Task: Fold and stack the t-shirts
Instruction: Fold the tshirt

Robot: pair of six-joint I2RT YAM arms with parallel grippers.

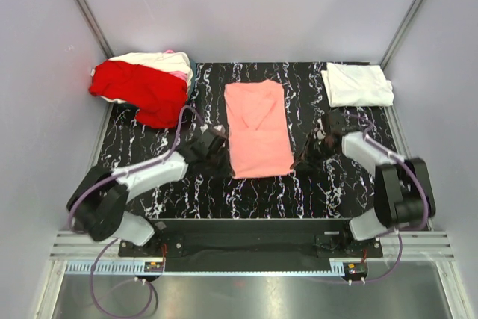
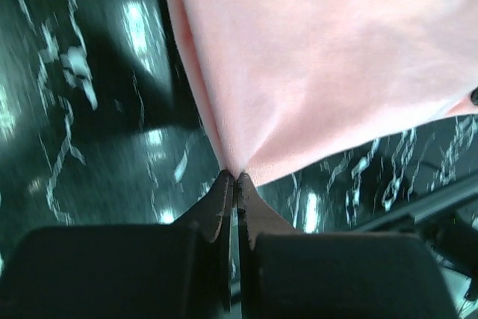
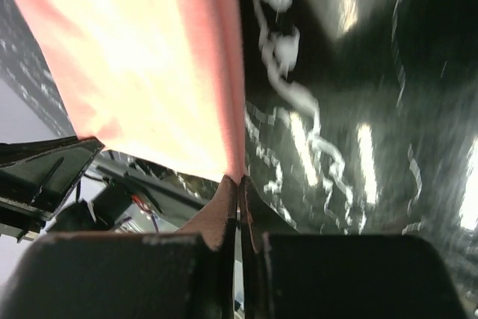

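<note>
Left hand point(image 2: 236, 178) grips a near corner of the salmon-pink tee point(image 1: 258, 128), which lies stretched ahead of it on the desk point(image 1: 246, 199). Right hand point(image 3: 239, 181) clamps the opposite near corner. Seemingly mid-fold: next, both corners should be pulled back together a little.

Pale grey walls point(image 1: 246, 5) enclose a black, white-veined marble-patterned table point(image 1: 314, 84), glossy with light reflections.
</note>
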